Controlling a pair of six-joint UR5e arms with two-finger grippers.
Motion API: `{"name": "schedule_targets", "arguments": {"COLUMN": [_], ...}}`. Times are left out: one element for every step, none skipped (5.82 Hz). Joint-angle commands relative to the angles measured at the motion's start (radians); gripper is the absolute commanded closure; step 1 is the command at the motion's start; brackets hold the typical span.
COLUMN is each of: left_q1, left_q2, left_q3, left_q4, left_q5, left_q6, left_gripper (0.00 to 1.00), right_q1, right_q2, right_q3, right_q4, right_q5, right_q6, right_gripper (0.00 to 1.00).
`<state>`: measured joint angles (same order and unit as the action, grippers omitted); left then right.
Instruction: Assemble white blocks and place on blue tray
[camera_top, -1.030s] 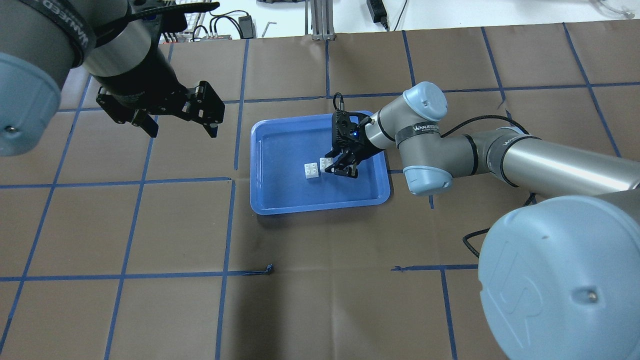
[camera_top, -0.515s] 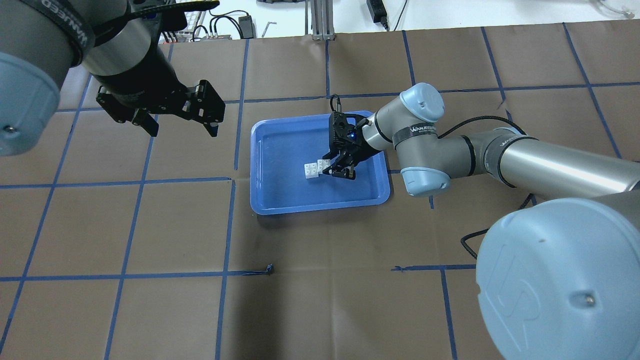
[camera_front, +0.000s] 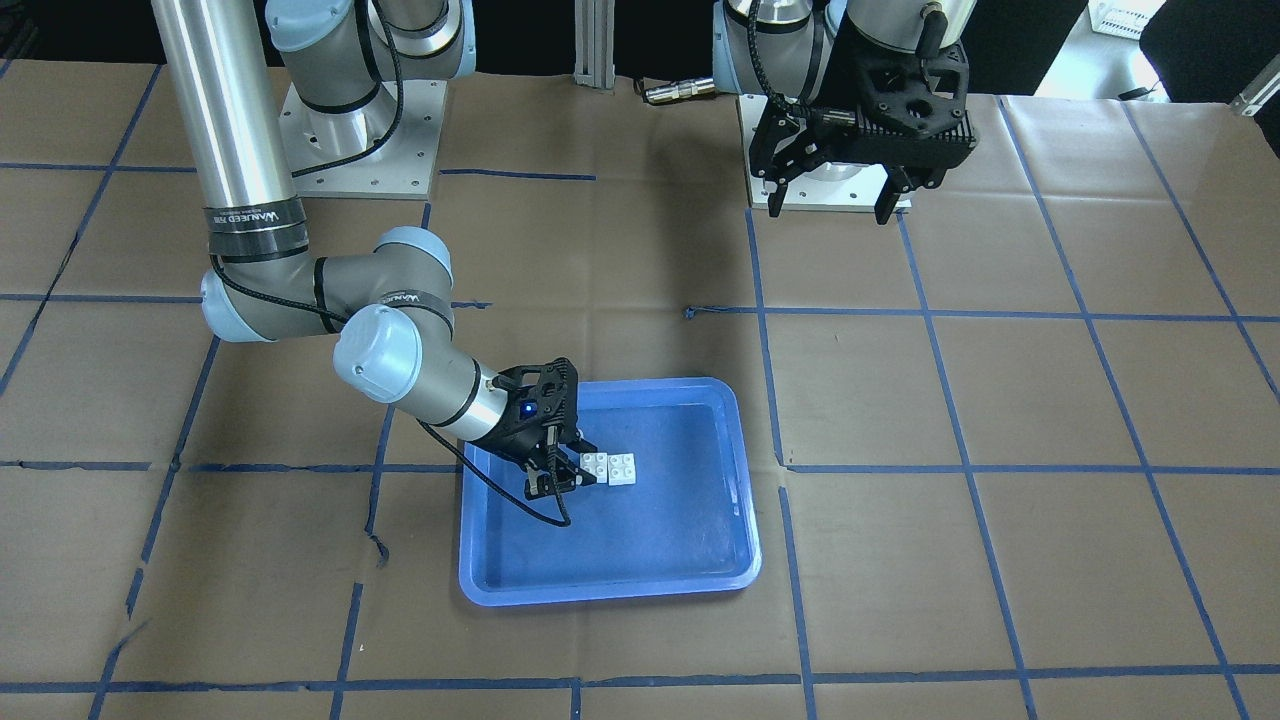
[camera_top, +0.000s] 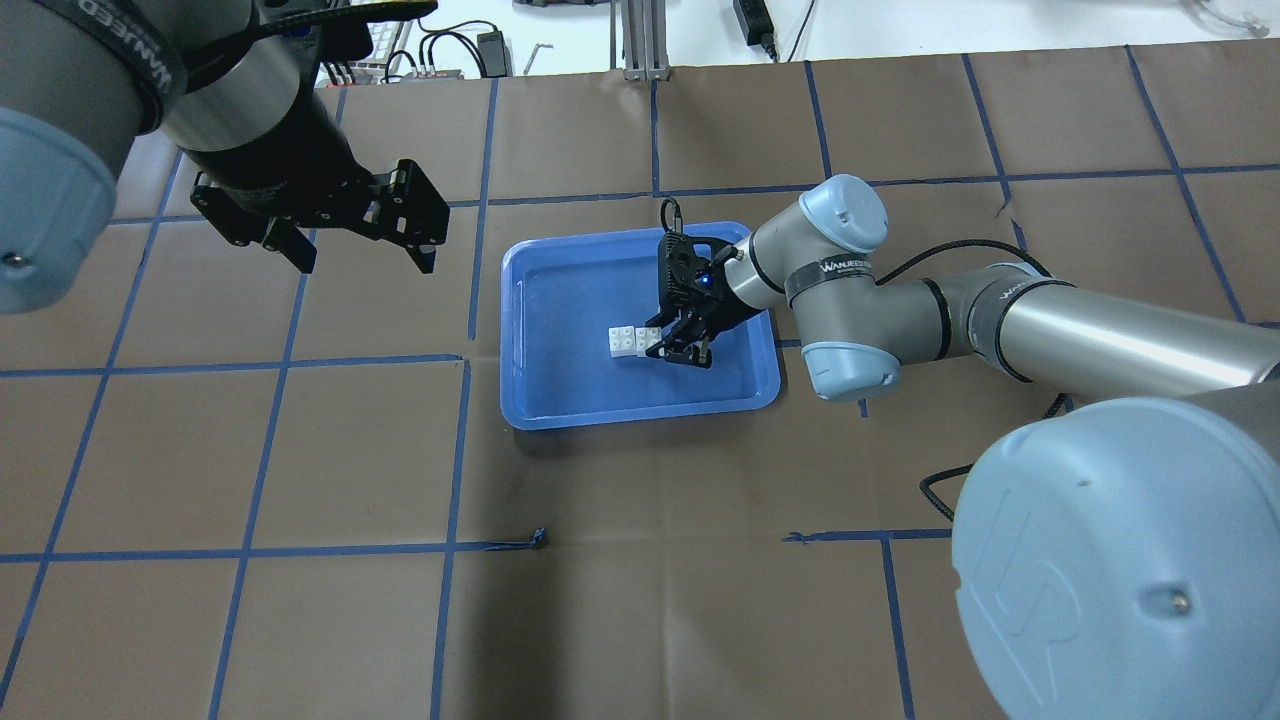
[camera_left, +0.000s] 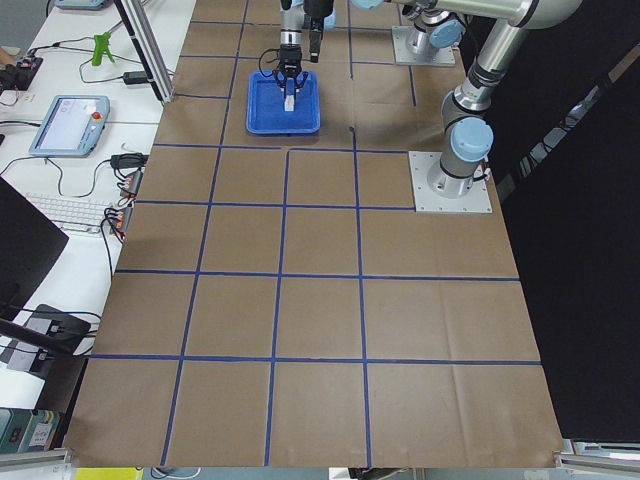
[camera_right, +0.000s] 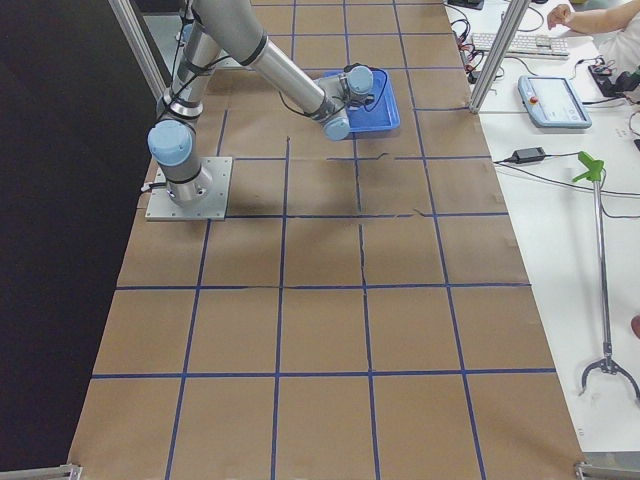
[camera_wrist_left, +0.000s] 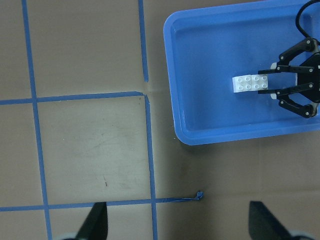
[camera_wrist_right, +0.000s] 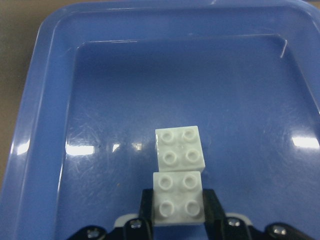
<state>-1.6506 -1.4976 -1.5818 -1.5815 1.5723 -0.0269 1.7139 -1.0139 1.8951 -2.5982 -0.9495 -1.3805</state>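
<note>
**Held brick now butted against free brick: not yet stacked**

The left gripper (camera_top: 366, 262) is parked above the brown paper left of the tray, unchanged, jaws wide apart, nothing held. Both bricks sit inside the blue tray (camera_top: 560, 300), near the centre. A second ago a gap was visible between them; it has since been closed. The free white block (camera_wrist_right: 180, 151) is now touched edge to edge by the held white block (camera_wrist_right: 178, 192), which is pinched on two sides by the right gripper (camera_wrist_right: 178, 202). All eight studs are exposed, so no stacking is seen. Assembly is judged pending: probably lift, align over the studs, then press down.
</note>
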Motion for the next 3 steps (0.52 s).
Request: {"name": "schedule_targets", "arguments": {"left_q1": [0.000,0.000,0.000], "left_q2": [0.002,0.003,0.003], "left_q3": [-0.003,-0.003,-0.003], "left_q4": [0.000,0.000,0.000], "left_q5": [0.000,0.000,0.000], "left_q6": [-0.001,-0.001,-0.001], "left_gripper": [0.01,0.01,0.01], "right_q1": [0.001,0.001,0.001], "right_q2": [0.000,0.000,0.000], "right_q3": [0.001,-0.001,-0.001], "right_q4": [-0.003,-0.003,-0.005], "right_q5": [0.001,0.003,0.036], "right_q6": [0.000,0.000,0.000], "right_gripper": [0.75,0.75,0.75]}}
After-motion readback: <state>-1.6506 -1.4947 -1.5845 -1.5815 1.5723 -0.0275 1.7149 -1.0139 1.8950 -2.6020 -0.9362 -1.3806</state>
